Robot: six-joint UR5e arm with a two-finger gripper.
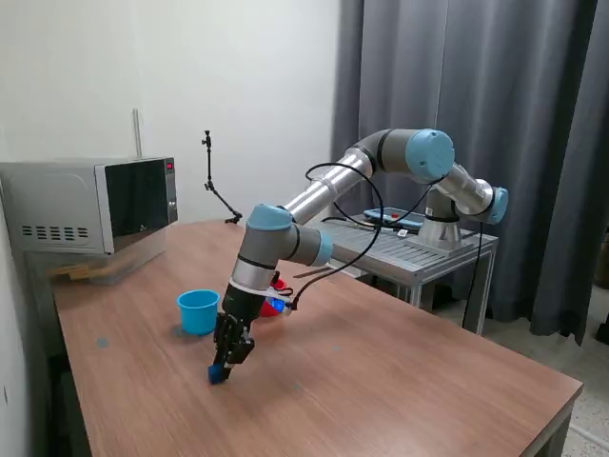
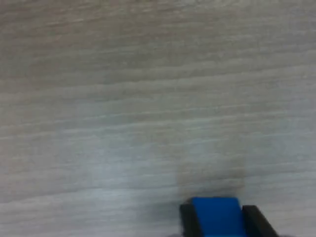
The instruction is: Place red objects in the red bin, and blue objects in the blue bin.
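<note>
My gripper (image 1: 222, 367) is low over the wooden table (image 1: 400, 381), to the exterior view's right of and nearer than the light blue cup (image 1: 198, 311). It is shut on a dark blue cube (image 1: 218, 374) at or just above the tabletop. In the wrist view the blue cube (image 2: 216, 217) sits between my two black fingers (image 2: 186, 219). Behind my forearm a red piece (image 1: 278, 284) shows, which may be the red cup, mostly hidden. Small red and blue bits (image 1: 272, 307) show beside my wrist; I cannot tell whether they are cubes.
A grey microwave (image 1: 95, 205) stands at the table's far corner on the exterior view's left. A small black stand (image 1: 214, 181) is at the back edge. A metal side table (image 1: 419, 252) carries the arm's base, with a dark curtain behind it.
</note>
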